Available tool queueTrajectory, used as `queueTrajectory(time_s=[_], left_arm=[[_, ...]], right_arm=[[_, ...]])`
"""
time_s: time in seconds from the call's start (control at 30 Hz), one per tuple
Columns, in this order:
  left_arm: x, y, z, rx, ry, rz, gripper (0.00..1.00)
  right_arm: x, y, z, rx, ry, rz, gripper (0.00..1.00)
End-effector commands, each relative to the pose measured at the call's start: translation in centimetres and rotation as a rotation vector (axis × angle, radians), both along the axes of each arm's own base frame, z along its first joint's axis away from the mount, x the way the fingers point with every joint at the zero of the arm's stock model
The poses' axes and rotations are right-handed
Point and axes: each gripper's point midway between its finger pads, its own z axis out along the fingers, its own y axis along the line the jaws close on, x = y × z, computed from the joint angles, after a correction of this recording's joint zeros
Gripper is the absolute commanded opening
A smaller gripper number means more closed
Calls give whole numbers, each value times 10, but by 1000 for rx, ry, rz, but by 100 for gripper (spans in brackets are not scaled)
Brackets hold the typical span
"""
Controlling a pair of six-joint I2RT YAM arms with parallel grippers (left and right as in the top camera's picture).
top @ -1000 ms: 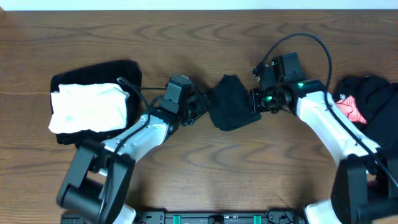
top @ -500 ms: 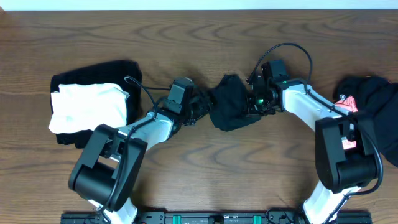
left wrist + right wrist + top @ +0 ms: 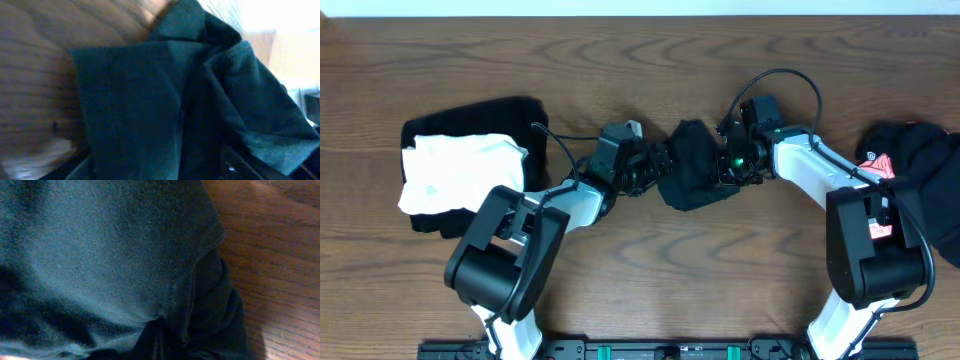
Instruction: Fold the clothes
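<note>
A dark crumpled garment (image 3: 692,168) lies at the middle of the table. My left gripper (image 3: 652,172) is at its left edge. In the left wrist view the cloth (image 3: 165,95) fills the middle of the frame and runs down between the two fingers, which stand wide apart; one fingertip (image 3: 239,165) shows at the bottom right. My right gripper (image 3: 724,166) is at the garment's right edge. In the right wrist view the cloth (image 3: 110,255) fills the frame and the jaws look closed together on a fold at the bottom.
A folded white garment (image 3: 460,172) lies on a folded black one (image 3: 525,118) at the left. A pile of dark clothes (image 3: 920,165) with a red-and-white item (image 3: 882,172) sits at the right edge. Bare wooden table (image 3: 700,260) lies in front.
My left gripper has moved right, up against the garment's left edge. My right gripper first came down onto the garment's right edge, then stayed. The garment is slightly more bunched.
</note>
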Motion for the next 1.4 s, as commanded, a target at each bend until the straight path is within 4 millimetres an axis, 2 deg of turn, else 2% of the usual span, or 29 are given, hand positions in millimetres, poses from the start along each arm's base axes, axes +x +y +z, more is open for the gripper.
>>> queueTrajectory(time_s=[0.0, 0.27, 0.37, 0.5, 0.57, 0.7, 0.87, 1.07, 1.37], left_arm=[[-9, -5, -4, -23, 31, -29, 72], [-26, -13, 1, -74, 44, -149, 74], [-27, -1, -7, -46, 74, -137, 79], [-21, 28, -19, -11, 124, -93, 82], [-19, 34, -14, -37, 108, -111, 85], [-22, 24, 0, -97, 47, -197, 85], [-29, 11, -3, -68, 24, -232, 85], [-29, -6, 6, -70, -56, -271, 86], [-23, -1, 4, -55, -57, -242, 89]], right_arm=[[-11, -2, -21, -35, 62, -4, 1], [-14, -3, -22, -38, 77, -3, 1], [-15, -3, -22, -39, 79, -3, 1], [-15, -3, -22, -39, 79, -3, 1], [-15, -3, -22, -39, 79, -2, 1], [-16, -4, -22, -45, 78, 7, 1], [-16, -5, -22, -48, 76, 9, 1], [-16, -5, -22, -49, 79, 9, 1], [-19, -6, -23, -52, 89, 17, 1]])
